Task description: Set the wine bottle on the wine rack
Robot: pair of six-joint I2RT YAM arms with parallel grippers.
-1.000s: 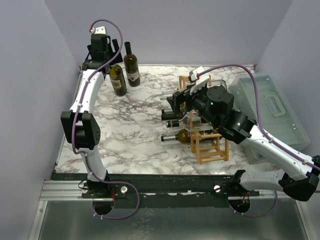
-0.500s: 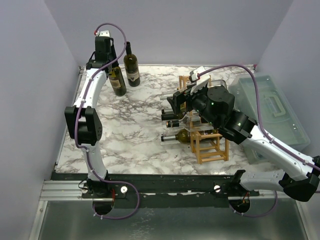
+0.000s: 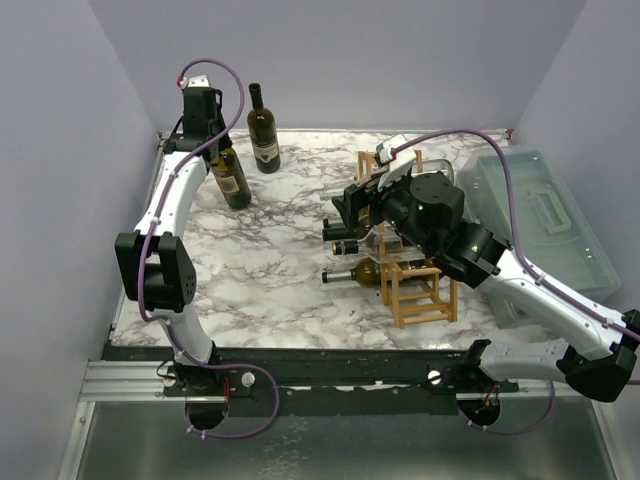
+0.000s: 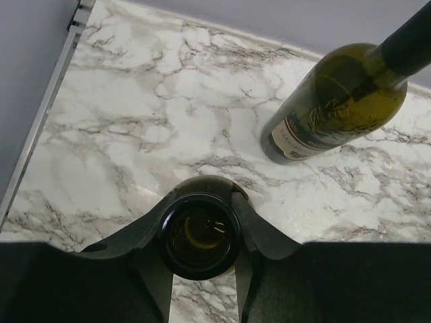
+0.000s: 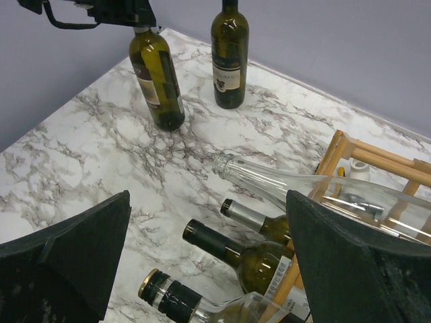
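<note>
The wine bottle (image 3: 229, 177) stands on the counter (image 3: 290, 250) well to the left of the wine rack (image 3: 420, 290) and farther back than it, leaning slightly, with its base on the marble. A second bottle (image 3: 263, 130) stands upright just beside it, on the side nearer the rack. The left claw (image 4: 200, 235) is clenched on the very top of the leaning bottle's neck, one finger on each side just under the mouth. The right claw (image 5: 209, 259) hangs released in front of the rack, where several bottles already lie in the cells with their necks poking out to the left.

The bottle is dark green glass – rigid, smooth and breakable – so it will likely slide in the fingers sooner than give. The mouth looks uncorked, so it may be empty and lighter than its size suggests, though the contents cannot be made out. Held so high, the long body will hang like a pendulum once lifted and will probably swing and twist. The lip under the mouth should help stop a slip, but a grip lower on the neck – nearer the shoulder – would likely give better control for tipping it flat into a cell.
</note>
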